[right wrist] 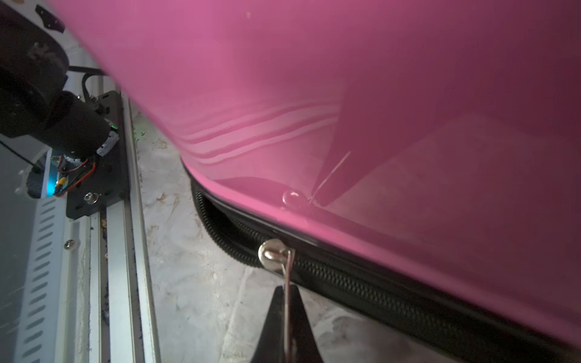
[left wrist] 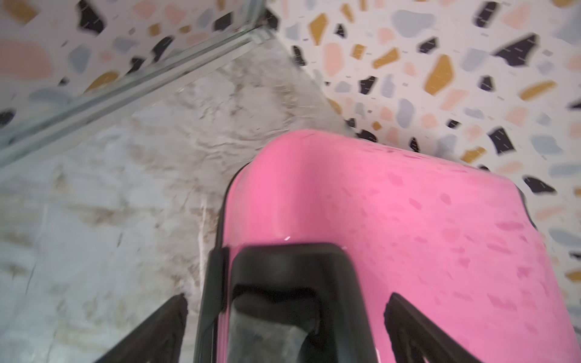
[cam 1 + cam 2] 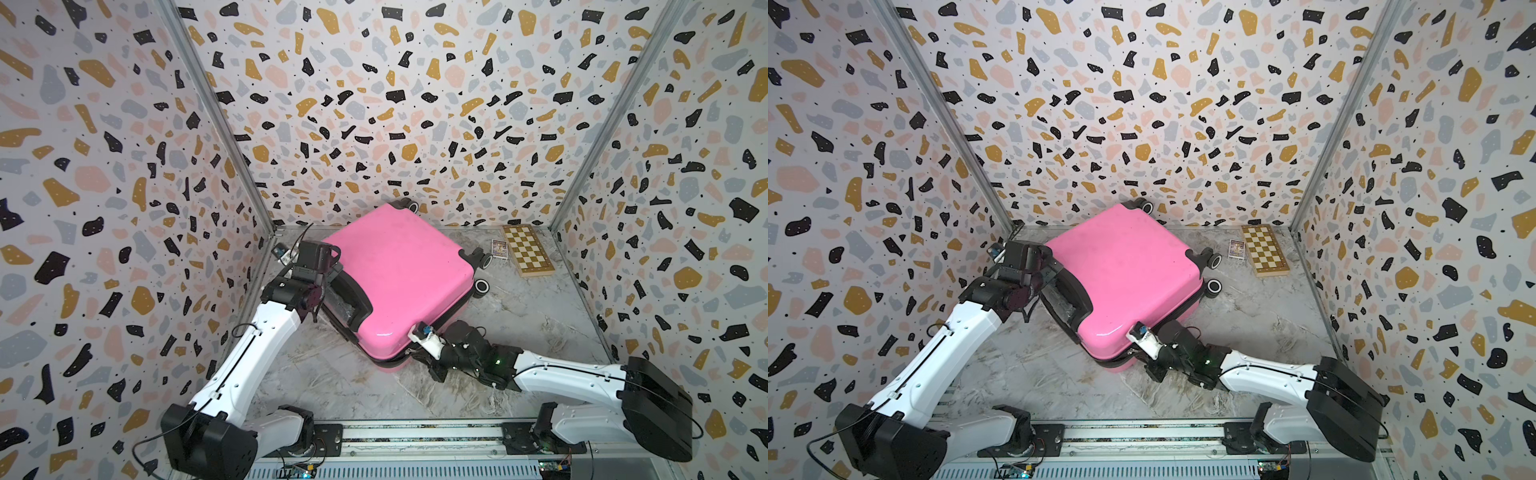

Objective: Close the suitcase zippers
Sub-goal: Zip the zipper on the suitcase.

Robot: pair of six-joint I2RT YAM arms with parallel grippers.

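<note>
The pink suitcase lies flat with its lid down on the marble table. My left gripper is open at the case's handle end, one finger on each side of the black handle recess, touching nothing. In a top view the left gripper sits at the case's left edge. My right gripper is shut on the thin metal pull tab of the zipper slider. The black zipper band runs under the pink shell; past the slider it gapes apart at the near corner. In both top views the right gripper is at that corner.
A wooden chessboard and a small card box lie at the back right. The suitcase wheels point right. Patterned walls close in on three sides. A metal rail carries both arm bases at the front.
</note>
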